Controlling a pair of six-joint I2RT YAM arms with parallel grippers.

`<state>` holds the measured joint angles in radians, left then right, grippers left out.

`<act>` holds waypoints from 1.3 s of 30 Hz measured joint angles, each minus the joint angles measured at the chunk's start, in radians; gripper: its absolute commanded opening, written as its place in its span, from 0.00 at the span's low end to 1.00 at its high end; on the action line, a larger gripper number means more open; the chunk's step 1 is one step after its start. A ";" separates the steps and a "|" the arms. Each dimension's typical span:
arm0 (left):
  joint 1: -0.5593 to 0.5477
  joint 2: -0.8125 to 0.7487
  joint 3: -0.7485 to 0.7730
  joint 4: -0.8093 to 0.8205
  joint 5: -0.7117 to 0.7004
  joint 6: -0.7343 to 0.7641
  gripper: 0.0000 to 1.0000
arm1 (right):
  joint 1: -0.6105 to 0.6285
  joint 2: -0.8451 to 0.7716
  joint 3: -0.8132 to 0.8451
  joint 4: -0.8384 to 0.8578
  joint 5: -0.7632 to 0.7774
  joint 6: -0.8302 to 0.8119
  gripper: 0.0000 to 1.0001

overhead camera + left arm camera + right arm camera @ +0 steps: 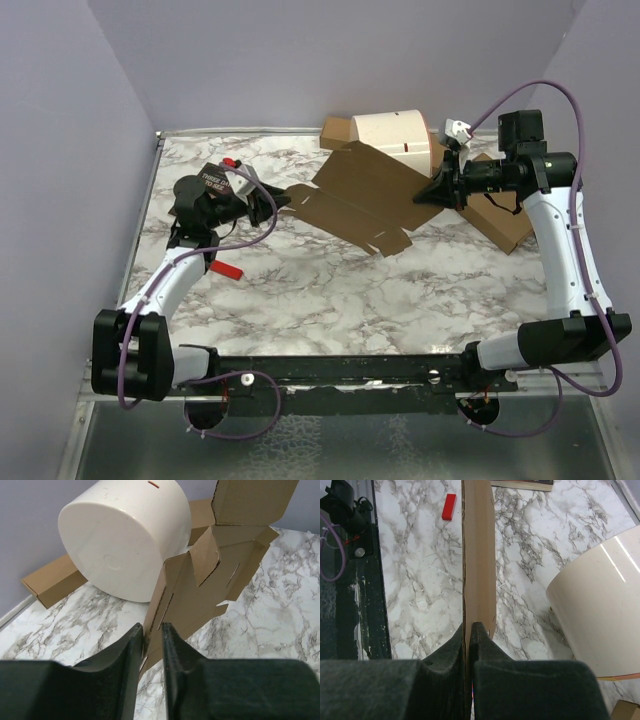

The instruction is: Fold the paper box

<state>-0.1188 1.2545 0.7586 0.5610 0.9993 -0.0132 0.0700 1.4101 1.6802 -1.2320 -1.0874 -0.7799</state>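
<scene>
Box: unfolded, spans between hands. Right hand: clenched on its edge. Left hand: fingers flank opposite edge; cannot tell whether gripped.

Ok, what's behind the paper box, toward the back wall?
Behind the paper box lies a white cylinder, and behind that a longer brown cardboard box near the wall. The cylinder hides the middle of that box, and the paper box covers part of the cylinder.
</scene>
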 measured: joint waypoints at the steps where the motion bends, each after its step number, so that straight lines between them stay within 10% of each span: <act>1: -0.004 0.002 0.000 0.002 0.003 0.000 0.08 | 0.000 0.000 0.000 0.000 0.000 -0.002 0.01; 13: -0.138 -0.027 -0.034 -0.031 -0.155 0.010 0.00 | -0.002 0.000 -0.001 0.003 0.069 -0.008 0.01; 23: -0.333 -0.060 -0.343 0.214 -0.500 -0.061 0.00 | -0.005 0.015 -0.106 0.031 0.112 -0.037 0.01; 39: -0.350 0.118 -0.436 0.528 -0.580 -0.071 0.00 | 0.023 0.022 -0.274 0.203 0.131 -0.098 0.01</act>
<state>-0.4690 1.3727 0.3229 1.0889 0.4194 -0.0837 0.0933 1.4322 1.4063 -1.0294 -0.9565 -0.8780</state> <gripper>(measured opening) 0.017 0.016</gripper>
